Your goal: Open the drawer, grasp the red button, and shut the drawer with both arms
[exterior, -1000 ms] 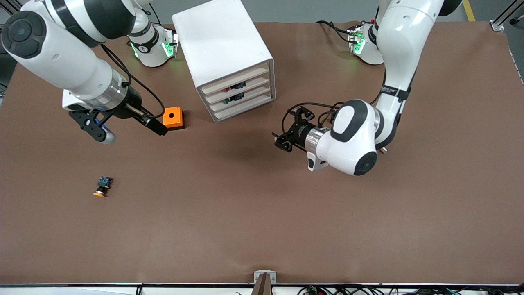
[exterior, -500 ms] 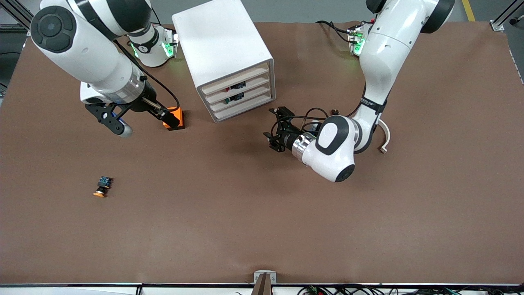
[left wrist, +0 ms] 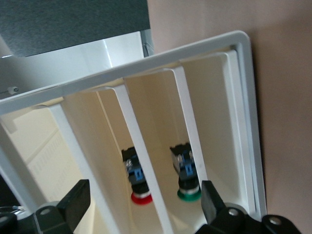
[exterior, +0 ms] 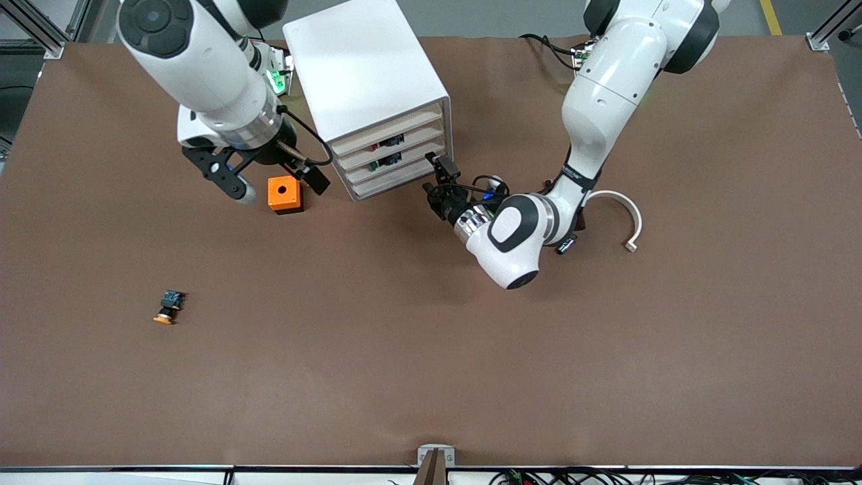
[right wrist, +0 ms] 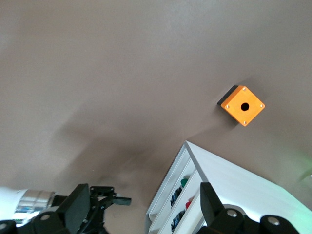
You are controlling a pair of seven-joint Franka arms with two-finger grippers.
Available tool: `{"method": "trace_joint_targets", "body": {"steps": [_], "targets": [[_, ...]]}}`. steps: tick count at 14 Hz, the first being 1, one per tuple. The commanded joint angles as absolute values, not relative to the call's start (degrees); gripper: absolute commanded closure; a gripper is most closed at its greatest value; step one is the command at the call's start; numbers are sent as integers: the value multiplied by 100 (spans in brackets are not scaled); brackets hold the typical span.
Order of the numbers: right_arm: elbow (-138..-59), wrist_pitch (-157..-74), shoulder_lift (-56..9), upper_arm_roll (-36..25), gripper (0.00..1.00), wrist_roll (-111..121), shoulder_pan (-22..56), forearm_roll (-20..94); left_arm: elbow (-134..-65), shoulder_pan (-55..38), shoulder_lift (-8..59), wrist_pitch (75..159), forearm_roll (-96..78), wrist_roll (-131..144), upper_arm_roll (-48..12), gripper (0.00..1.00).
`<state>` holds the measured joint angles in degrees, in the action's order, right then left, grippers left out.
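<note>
Both pincers gape empty; left pincer (exterior: 434, 176) faces the drawer (exterior: 394, 156).

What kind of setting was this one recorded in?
Most likely a robotics lab bench: two arms work over a brown-covered table, the left gripper in front of a white drawer cabinet, the right gripper over an orange cube.

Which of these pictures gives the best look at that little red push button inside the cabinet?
The left wrist view: the button sits low in the picture between the open left gripper fingers, its red cap and black body plain inside the drawer. The front view shows only a red speck. The right wrist view shows a small red dot.
</note>
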<state>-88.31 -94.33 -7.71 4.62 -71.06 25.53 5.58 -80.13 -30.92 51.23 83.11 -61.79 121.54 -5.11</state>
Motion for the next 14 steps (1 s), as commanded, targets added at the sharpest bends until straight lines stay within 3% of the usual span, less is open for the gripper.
{"method": "trace_joint_targets", "body": {"steps": [1,4,11,14], "targets": [[-8789,-9387,-712,404,0,-7513,2724,422,-8156,-3146,5133,8131,-6293,12349,-536,19],[-8737,-9413,-721,413,0,-7839,2874,422,-8270,-3269,5133,7885,-6284,12349,-545,32],[-8569,-9404,-729,413,0,-8077,3014,431,-8402,-3489,5168,7690,-6240,12384,-545,36],[-8499,-9431,-756,413,0,-8506,3059,448,-8402,-3577,5185,7690,-6240,12366,-545,56]]}}
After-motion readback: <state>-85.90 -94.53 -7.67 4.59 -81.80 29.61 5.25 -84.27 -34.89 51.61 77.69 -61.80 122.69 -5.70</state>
